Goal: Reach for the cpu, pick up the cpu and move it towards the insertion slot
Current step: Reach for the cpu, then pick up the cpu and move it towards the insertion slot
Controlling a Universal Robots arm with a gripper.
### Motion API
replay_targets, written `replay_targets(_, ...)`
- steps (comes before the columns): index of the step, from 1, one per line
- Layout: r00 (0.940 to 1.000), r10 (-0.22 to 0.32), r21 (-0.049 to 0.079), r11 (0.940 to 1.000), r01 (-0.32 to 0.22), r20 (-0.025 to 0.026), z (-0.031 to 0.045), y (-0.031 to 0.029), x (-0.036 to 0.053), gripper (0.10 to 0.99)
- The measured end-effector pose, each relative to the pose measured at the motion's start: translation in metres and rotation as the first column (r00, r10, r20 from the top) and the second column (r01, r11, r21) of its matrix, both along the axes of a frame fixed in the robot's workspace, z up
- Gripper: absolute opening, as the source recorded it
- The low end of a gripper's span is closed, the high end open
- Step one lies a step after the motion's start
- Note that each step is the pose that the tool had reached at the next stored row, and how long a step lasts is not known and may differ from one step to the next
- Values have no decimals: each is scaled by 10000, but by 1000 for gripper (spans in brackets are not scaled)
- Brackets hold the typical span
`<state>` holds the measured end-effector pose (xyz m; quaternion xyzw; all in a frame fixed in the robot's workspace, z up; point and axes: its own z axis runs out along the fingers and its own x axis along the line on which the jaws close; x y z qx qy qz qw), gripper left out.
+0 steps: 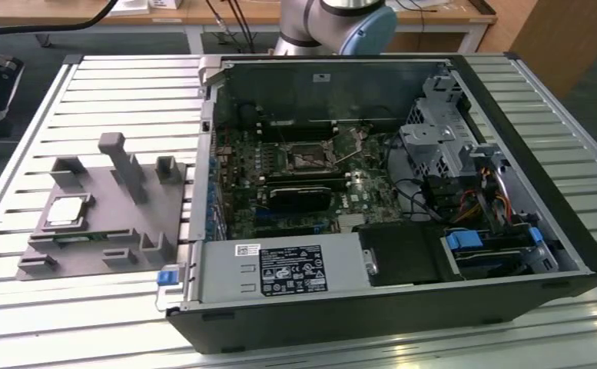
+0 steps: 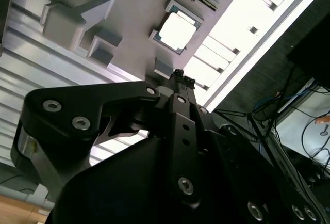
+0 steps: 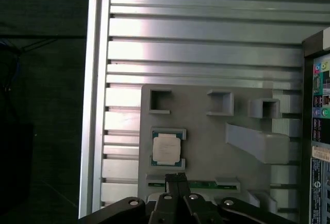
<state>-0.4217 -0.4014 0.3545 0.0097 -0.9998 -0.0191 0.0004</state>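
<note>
Currently: reach step in hand, pick-up not yet done. Item one, the cpu (image 1: 65,211): a flat square chip with a pale metal top. It lies level in a shallow square nest on the grey fixture plate (image 1: 98,188), toward the exterior view's left, on the slatted aluminium table (image 1: 124,84) beside the open computer case (image 1: 380,311). Nothing touches it. Both wrist views show the chip bare in its nest (image 2: 177,31) (image 3: 166,148), with low grey corner walls around it. Item two, the gripper (image 3: 177,176): black, its two fingertips drawn together with no gap showing between them and nothing held. It hangs above the fixture plate, near the chip but apart from it. In the second wrist view the gripper tip (image 2: 179,74) sits short of the nest, off to one side of it. Item three, the insertion slot (image 1: 306,158): a square socket with a bright metal frame and dark centre. It is set in the green motherboard (image 1: 277,177) inside the case, just above the long black card (image 1: 296,197) in the exterior view, and is well apart from the chip. Judgement: the task is at an early stage. A grasp from this position would seem to call for the fingers to part and the tip to be centred over the nest. The descent would need to be square so the pads meet two opposite edges of the chip — the corner walls leave little room for error.
</note>
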Motion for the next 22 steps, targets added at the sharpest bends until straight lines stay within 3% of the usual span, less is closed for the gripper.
replay_targets(3, 10000, -1, 1, 10000, 1, 2, -9, -1, -10, 114)
replay_targets(4, 10000, -1, 0, 10000, 1, 1, -14, -1, -12, 169)
replay_targets(5, 10000, -1, 0, 10000, 1, 0, -20, -1, -14, 169)
replay_targets(7, 10000, -1, 0, 10000, 1, 0, -36, -2, -17, 294)
replay_targets(8, 10000, -1, 0, 10000, 1, 0, -46, -2, -17, 294)
replay_targets(10, 10000, -2, 1, 10000, 2, 0, -68, -3, -19, 412)
replay_targets(11, 10000, -2, 1, 10000, 2, 0, -81, -4, -20, 412)
replay_targets(12, 10000, -2, 1, 10000, 2, 0, -97, -6, -21, 475)
replay_targets(21, 10000, -1, 0, 10000, 1, -2, -218, -14, -42, 486)
replay_targets(22, 10000, -1, 1, 10000, 1, -2, -230, -14, -47, 545)
